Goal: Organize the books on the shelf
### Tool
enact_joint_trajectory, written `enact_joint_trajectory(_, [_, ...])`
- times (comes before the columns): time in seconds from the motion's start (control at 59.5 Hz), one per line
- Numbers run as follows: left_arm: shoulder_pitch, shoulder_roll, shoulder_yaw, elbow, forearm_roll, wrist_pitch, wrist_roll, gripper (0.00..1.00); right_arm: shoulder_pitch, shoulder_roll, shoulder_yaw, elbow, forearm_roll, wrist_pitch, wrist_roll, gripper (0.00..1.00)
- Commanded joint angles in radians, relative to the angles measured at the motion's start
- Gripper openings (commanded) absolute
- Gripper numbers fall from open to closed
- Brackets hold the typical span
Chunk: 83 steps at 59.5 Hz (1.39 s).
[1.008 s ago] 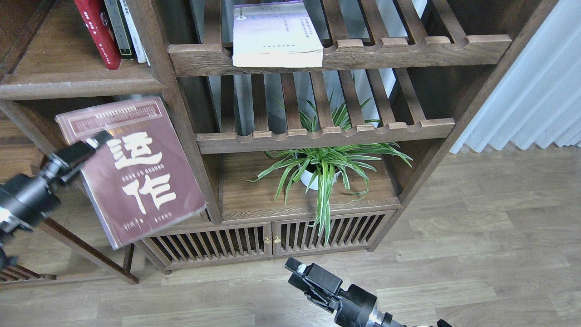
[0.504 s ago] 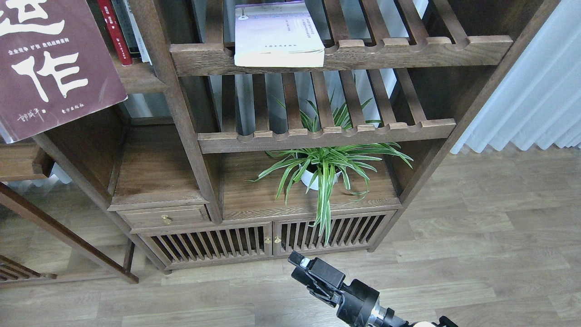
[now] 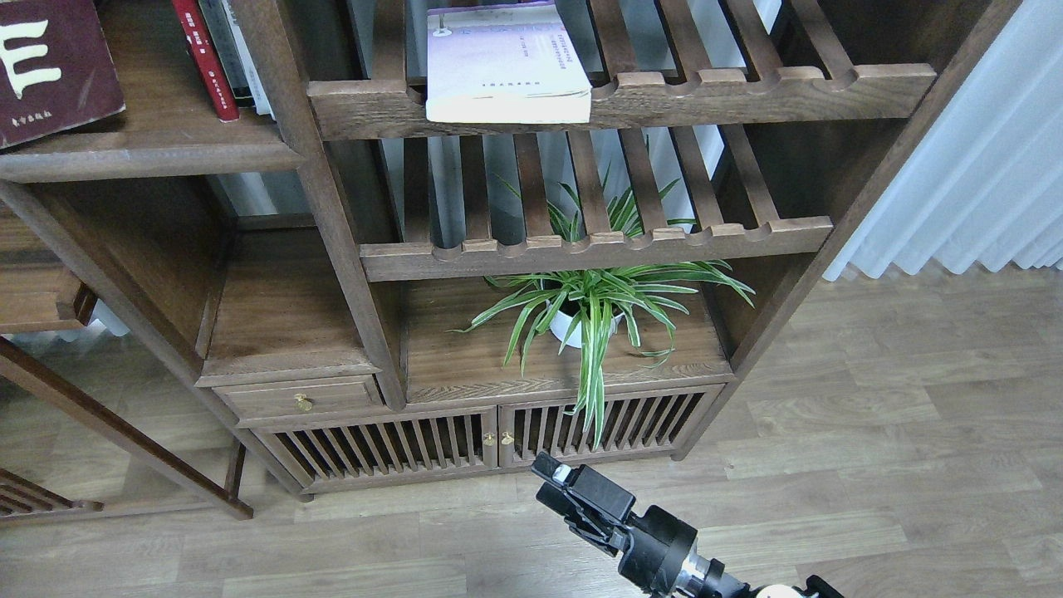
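Only the right arm in frame, coming in from the bottom edge, angled up and to the left. Right gripper (image 3: 555, 480) sits low, holding nothing, seen dark and side-on, so can't tell if fingers are apart. Left arm out of view.

We see a matt, grained dark wood shelf (image 3: 166, 154), a smooth paper-covered maroon book (image 3: 50, 66), and our matt black plastic right gripper (image 3: 552, 482).

maroon book (image 3: 50, 71) cream characters | red book (image 3: 206, 62) | lavender-white book (image 3: 502, 62) | shelf (image 3: 149, 154) dark brown | plant (image 3: 594, 303) green-striped
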Motion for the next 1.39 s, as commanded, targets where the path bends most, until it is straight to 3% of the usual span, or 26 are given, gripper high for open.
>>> enact_joint_trajectory(0.0, [-0.059, -0.074, 0.009, 0.017, 0.070, 0.000, -0.004, 0.02, 0.004, 0.002, 0.000, 0.000, 0.001, 0.000, 0.000, 0.96])
enact_joint_trajectory(0.05, [-0.085, -0.141, -0.005, 0.029, 0.137, 0.000, -0.004, 0.02, 0.006, 0.006, 0.000, 0.000, 0.001, 0.000, 0.000, 0.96])
enact_joint_trajectory(0.521, [-0.104, -0.322, -0.183, 0.110, 0.239, 0.000, -0.051, 0.02, 0.013, 0.010, 0.035, 0.003, 0.011, 0.000, 0.021, 0.96])
enact_joint_trajectory(0.655, [-0.104, -0.385, -0.181, 0.167, 0.239, 0.000, -0.134, 0.02, 0.024, 0.011, 0.035, 0.005, 0.012, 0.000, 0.041, 0.96])
enact_joint_trajectory(0.79, [-0.104, -0.408, -0.165, 0.167, 0.239, 0.000, -0.180, 0.02, 0.033, 0.019, 0.035, 0.011, 0.015, 0.000, 0.043, 0.96])
enact_joint_trajectory(1.21, [-0.124, -0.399, -0.165, 0.126, 0.352, 0.000, -0.182, 0.01, 0.157, 0.025, 0.034, 0.020, 0.096, 0.000, 0.048, 0.96])
enact_joint_trajectory(1.378, [-0.141, -0.401, -0.137, 0.140, 0.428, 0.000, -0.186, 0.01, 0.188, 0.025, 0.035, 0.026, 0.129, 0.000, 0.086, 0.96])
